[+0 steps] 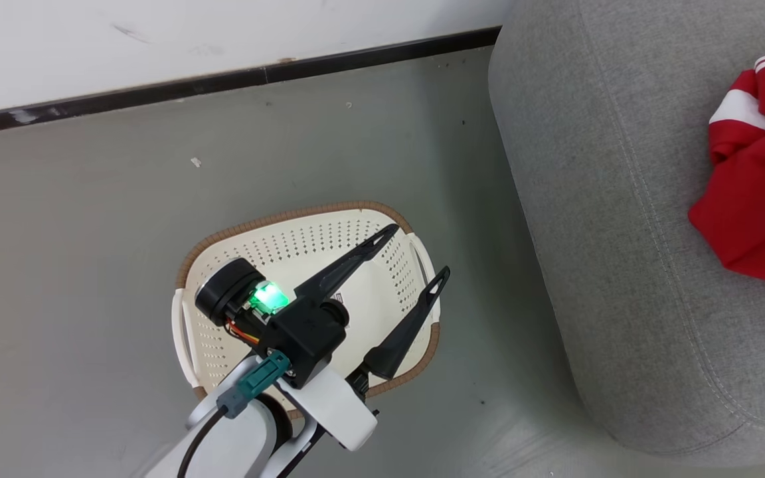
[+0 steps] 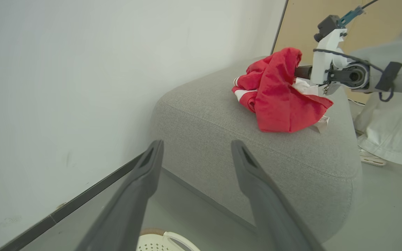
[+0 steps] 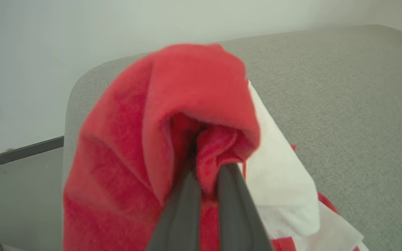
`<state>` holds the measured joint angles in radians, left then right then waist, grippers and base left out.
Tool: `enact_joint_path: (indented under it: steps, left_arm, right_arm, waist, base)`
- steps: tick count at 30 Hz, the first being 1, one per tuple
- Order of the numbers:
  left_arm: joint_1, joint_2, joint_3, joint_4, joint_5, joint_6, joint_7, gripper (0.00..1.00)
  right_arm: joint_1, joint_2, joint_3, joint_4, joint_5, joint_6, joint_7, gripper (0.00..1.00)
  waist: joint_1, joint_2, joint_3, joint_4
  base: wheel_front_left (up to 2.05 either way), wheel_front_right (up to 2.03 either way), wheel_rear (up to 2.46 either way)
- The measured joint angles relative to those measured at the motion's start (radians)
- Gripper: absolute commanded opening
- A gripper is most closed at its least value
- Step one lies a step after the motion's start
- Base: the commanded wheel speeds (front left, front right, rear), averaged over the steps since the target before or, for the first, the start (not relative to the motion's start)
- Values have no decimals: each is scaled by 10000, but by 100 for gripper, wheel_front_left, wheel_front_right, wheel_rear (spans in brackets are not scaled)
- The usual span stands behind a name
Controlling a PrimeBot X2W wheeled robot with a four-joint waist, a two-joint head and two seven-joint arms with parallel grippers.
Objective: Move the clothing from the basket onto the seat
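The cream basket [image 1: 382,229] stands on the floor with only a paper label showing inside, and its rim [image 2: 152,233] peeks in at the bottom of the left wrist view. Above it my left gripper [image 1: 419,251] [image 2: 196,144] hangs open, holding nothing. Bright red clothing [image 1: 758,199] [image 2: 277,94] with white stripes lies bunched on the grey seat [image 1: 621,199] [image 2: 222,132] [image 3: 344,87]. My right gripper [image 3: 206,164] [image 2: 300,71] is shut on a fold of the red clothing [image 3: 187,104], lifting it slightly above the cushion.
A white wall with a dark baseboard [image 1: 223,83] runs behind the basket and seat. Grey floor [image 1: 90,265] lies open to the left of the basket. A person's leg in pale trousers [image 2: 386,139] and a shoe [image 2: 372,158] stand beyond the seat's far end.
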<state>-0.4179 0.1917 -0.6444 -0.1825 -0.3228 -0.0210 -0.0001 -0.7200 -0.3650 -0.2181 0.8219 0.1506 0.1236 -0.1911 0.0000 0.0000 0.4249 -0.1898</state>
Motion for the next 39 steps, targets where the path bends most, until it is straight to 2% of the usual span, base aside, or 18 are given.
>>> enact_joint_path:
  steps: [5,11,12,15,17,18,19,20,25,33,39]
  left_arm:
    - [-119,17,12,4,4,-38,0,100]
    - [-120,31,96,107,-17,-167,-113,100]
    - [-120,25,148,136,-17,-167,-115,100]
    - [-120,38,297,288,-10,-119,-205,100]
    - [-120,84,362,372,-10,-86,-230,100]
    - [-119,88,380,410,-10,-82,-234,100]
    - [-119,92,393,447,-10,-81,-236,100]
    - [-117,98,414,489,-12,-75,-247,100]
    - [-26,90,663,700,-196,109,-380,100]
    - [174,38,1028,844,-468,355,-648,100]
    - [474,61,1496,1081,-569,679,-911,100]
  right_arm:
    - [4,42,-23,196,-146,0,-211,0]
    - [-3,407,33,336,-199,0,-462,0]
    - [1,370,27,339,-211,0,-477,6]
    - [7,286,17,337,-282,0,-514,40]
    - [66,286,25,336,-284,0,-556,49]
    - [144,284,31,328,-286,0,-556,73]
    - [221,286,38,326,-288,0,-556,91]
    - [303,284,40,322,-290,0,-558,100]
    - [525,249,140,61,-395,0,-566,100]
    - [971,242,209,-1302,-500,0,-568,100]
    - [1611,600,360,-2171,-516,0,-568,100]
  waist:
    - [0,0,218,21]
    - [0,0,187,-124]
    - [0,1,168,-142]
    - [0,0,95,-201]
    - [0,0,36,-241]
    - [0,1,4,-265]
    - [0,0,-30,-288]
    - [0,0,-65,-313]
    - [0,0,-284,-477]
    - [0,1,-630,-684]
    - [0,1,-939,-781]
  base:
    - [0,0,0]
    - [0,0,0]
    - [0,0,0]
    - [0,0,0]
    - [0,0,0]
    - [0,0,0]
    - [0,0,0]
    - [0,0,0]
    - [0,0,0]
    - [0,0,0]
    - [0,0,0]
